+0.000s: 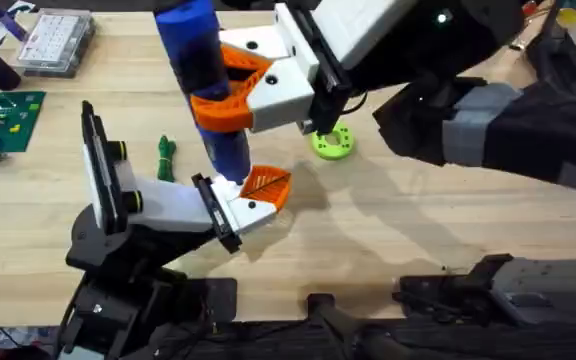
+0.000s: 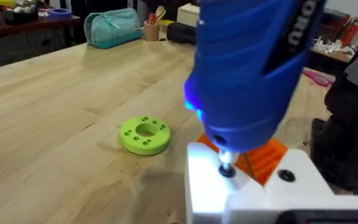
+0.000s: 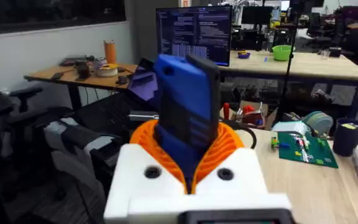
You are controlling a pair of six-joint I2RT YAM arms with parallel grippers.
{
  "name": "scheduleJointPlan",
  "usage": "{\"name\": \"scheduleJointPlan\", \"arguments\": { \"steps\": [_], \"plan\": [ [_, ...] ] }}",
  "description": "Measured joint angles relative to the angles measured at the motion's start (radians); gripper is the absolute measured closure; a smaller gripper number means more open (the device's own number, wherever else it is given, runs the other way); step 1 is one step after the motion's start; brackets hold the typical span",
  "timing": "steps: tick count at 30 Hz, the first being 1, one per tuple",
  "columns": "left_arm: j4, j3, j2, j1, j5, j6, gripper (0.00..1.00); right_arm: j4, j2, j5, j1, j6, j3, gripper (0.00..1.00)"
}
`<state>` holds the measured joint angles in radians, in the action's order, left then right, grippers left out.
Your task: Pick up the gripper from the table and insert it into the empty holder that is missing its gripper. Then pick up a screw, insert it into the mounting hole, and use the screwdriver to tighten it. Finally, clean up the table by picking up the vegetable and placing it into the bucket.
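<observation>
From overhead I see my right claw (image 1: 230, 95) at upper centre, clenched around the screwdriver (image 1: 205, 80), its orange pads pressed on the blue handle. The tool stands nearly upright, long axis running from the top of the frame down to centre, tip downward. In the left wrist view that tip (image 2: 227, 170) sits on a dark hole in the white block of the gripper (image 2: 253, 186), with the orange ribbed finger just behind. I cannot tell whether my left claw (image 1: 253, 200), at centre, is clenched or released. A lime-green ring (image 1: 332, 143) lies right of the screwdriver, the vegetable (image 1: 166, 158) to its left. A clear plastic box (image 1: 56, 42) and a green board (image 1: 3, 120) sit at upper left.
</observation>
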<state>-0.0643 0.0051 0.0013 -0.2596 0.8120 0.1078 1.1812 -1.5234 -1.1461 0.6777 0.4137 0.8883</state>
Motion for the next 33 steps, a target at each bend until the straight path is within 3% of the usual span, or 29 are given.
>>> {"name": "scheduleJointPlan", "arguments": {
  "steps": [18, 28, 33],
  "plan": [
    [0.000, 0.000, 0.000, 0.000, 0.000, 0.000, 0.983, -0.047, -0.001, -0.003, -0.002, 0.013, 0.028, 0.976],
    [0.000, 0.000, 0.000, 0.000, 0.000, 0.001, 0.983, -0.530, -0.008, 0.000, -0.035, -0.149, 0.360, 0.976],
    [0.000, 0.000, 0.000, 0.000, 0.000, 0.002, 0.983, -0.699, -0.008, 0.009, -0.056, -0.256, 0.448, 0.976]
  ]
}}
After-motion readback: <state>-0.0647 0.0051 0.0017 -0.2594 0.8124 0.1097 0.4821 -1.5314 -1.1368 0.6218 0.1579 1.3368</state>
